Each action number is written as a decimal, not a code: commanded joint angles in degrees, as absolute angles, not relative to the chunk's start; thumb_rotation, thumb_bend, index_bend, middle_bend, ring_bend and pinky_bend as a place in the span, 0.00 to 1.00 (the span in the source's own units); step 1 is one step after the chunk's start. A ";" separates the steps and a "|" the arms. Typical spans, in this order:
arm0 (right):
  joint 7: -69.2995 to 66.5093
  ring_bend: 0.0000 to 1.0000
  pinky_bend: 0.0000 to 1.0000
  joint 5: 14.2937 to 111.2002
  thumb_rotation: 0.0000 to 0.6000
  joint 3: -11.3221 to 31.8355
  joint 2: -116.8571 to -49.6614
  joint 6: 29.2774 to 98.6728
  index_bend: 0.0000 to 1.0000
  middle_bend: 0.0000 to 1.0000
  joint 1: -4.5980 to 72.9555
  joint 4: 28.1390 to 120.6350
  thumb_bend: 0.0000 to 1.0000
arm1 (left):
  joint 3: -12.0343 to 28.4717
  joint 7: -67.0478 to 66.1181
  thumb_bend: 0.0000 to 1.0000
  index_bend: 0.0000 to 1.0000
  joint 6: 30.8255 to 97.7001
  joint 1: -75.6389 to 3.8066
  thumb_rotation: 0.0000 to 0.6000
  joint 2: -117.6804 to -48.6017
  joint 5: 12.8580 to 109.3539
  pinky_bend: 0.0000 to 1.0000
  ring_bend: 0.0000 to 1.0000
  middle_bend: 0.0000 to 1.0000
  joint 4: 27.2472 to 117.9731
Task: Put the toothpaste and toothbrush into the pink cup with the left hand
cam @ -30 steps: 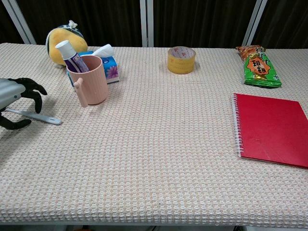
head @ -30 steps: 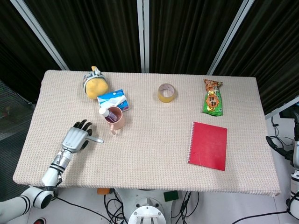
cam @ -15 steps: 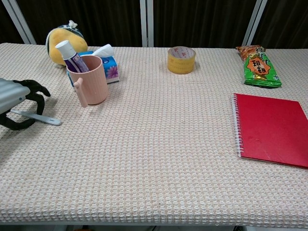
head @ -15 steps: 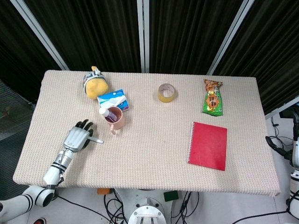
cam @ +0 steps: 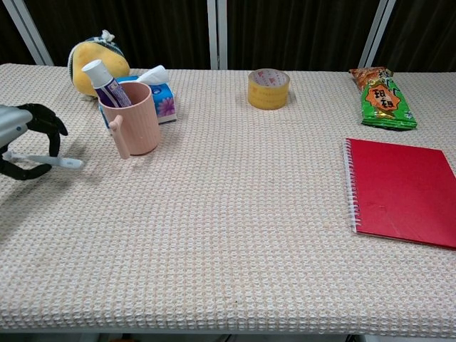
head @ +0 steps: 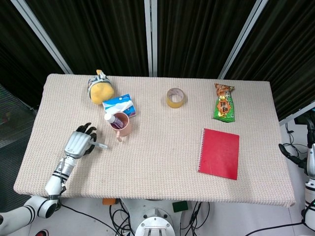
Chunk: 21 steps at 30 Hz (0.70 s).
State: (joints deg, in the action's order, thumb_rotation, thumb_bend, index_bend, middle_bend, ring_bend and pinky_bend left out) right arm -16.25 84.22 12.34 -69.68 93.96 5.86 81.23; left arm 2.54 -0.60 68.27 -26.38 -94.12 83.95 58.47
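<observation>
While the toothbrush [cam: 44, 161] lay flat on the table [cam: 228, 235] half a second ago, it now sits lifted at the left edge of the frame, pinched in the curled dark fingers of the left hand [cam: 25, 135], its handle pointing toward the pink cup [cam: 132, 120]. That cup stands just right of it in the upper left, with the toothpaste [cam: 104, 82] already leaning inside. Behind the cup sit a tissue pack [cam: 158, 92] and a yellow plush toy [cam: 91, 55]. Farther right are a tape roll [cam: 268, 88], a green snack bag [cam: 382, 98] with print I cannot make out, and a red notebook [cam: 401, 191]. The right hand is open and empty.
</observation>
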 commanded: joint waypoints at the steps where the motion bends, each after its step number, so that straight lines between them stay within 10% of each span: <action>1: -16.36 0.00 0.00 84.21 1.00 12.34 -69.77 93.92 0.00 0.00 5.88 81.10 0.45 | 4.37 6.82 0.34 0.60 71.49 -25.02 1.00 -92.06 83.63 0.27 0.15 0.31 61.05; 21: -16.90 0.00 0.00 84.39 1.00 12.26 -70.72 93.57 0.00 0.00 6.27 80.20 0.45 | 11.81 24.22 0.34 0.61 70.64 -22.35 1.00 -71.70 77.13 0.27 0.16 0.34 86.63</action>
State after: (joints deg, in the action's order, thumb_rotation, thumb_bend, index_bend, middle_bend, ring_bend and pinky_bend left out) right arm -16.91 84.36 12.27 -70.72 93.59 6.25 80.18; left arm 10.09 21.62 71.77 -22.30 -75.33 78.22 82.42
